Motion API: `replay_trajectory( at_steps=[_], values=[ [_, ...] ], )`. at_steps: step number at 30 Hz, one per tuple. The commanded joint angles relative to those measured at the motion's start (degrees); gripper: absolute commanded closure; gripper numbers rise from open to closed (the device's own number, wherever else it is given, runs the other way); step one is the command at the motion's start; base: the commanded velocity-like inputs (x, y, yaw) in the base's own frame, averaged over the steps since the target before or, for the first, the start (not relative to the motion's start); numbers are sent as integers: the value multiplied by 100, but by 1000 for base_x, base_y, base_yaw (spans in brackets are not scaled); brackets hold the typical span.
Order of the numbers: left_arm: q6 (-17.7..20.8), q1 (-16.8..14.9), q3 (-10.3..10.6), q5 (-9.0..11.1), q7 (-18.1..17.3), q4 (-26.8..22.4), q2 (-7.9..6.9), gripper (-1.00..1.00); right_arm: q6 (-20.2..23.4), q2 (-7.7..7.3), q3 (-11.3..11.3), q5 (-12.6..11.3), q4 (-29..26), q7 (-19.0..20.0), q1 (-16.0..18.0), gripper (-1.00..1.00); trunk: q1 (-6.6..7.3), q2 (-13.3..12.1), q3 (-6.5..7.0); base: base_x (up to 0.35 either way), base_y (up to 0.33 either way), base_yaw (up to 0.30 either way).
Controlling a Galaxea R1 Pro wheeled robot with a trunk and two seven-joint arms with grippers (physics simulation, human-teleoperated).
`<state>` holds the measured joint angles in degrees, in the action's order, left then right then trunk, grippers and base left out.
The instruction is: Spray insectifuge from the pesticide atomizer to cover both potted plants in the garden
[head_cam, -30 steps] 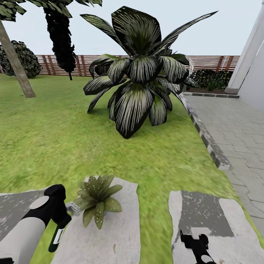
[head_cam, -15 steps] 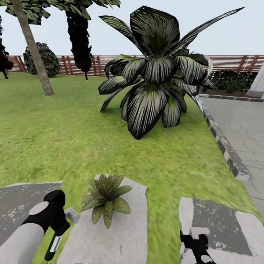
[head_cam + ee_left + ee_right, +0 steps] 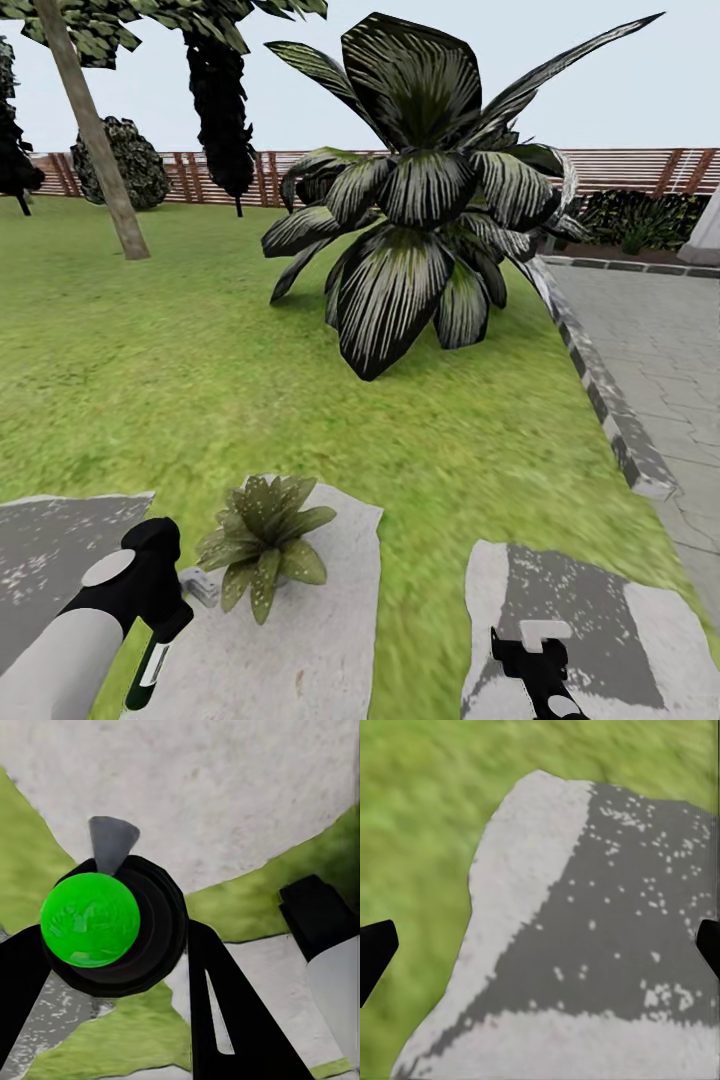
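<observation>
A: Where is the spray bottle (image 3: pixel 153 660) held?

B: It is pinched in the left hand (image 3: pixel 165 625), low at the left of the head view. Its dark green body hangs down and slightly toward the robot, so its long axis is close to upright. In the left wrist view the green round end of the bottle (image 3: pixel 90 919) is seen clamped between the two black fingers (image 3: pixel 225 1012).

A: And the potted plant (image 3: pixel 258 545)?

B: It is set on a pale stepping stone (image 3: pixel 300 640), near that stone's far left corner, just beside the left hand and slightly ahead of it to the right. Whether the grey nozzle piece (image 3: pixel 199 587) is touching the nearest leaves cannot be told. Only one of the two small plants is seen here.

A: Which arm is nearer?

B: The left, by far. The right hand (image 3: pixel 528 655) is hung over the neighbouring stone (image 3: pixel 590 610), well apart from the plant, with its fingers spread and nothing between them.

A: What is judged to matter for the spraying?

B: The nozzle probably has to be turned toward the rosette. Open lawn (image 3: pixel 200 380) is left ahead; the big dark-leaved plant (image 3: pixel 420 200) stands well beyond.
</observation>
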<state>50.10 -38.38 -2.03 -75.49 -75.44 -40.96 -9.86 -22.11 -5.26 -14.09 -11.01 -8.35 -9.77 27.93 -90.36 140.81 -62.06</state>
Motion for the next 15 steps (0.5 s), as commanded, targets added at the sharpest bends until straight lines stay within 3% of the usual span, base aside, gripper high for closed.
replay_trajectory(
  at_steps=[1,7,10,12,14,15],
  values=[
    [52,-3,-17,-54,-58,-10,5,100,-13,0,-50,-51,0,-17,2,-100,0,2,-5,88,-272,0],
    [38,-53,-16,-49,-219,-144,-17,100,-13,7,-50,-55,0,-17,2,-100,0,2,-5,86,-256,153],
    [8,-161,16,-120,-806,-215,-47,100,-13,-1,-50,-56,0,-17,2,-100,0,2,-5,12,-42,205],
    [3,-374,29,-173,-1009,-218,-49,100,-13,-4,-50,-55,0,-17,2,-100,0,2,-5,3,-9,58],
    [-17,-664,47,-352,-1419,-212,-52,100,-13,-18,-50,-51,0,-17,2,-100,0,2,-5,1,-2,12],
    [-29,-735,69,-465,-1456,-208,-51,100,-13,-20,-50,-51,0,-17,2,-100,0,2,-5,0,-1,5]
  ],
)
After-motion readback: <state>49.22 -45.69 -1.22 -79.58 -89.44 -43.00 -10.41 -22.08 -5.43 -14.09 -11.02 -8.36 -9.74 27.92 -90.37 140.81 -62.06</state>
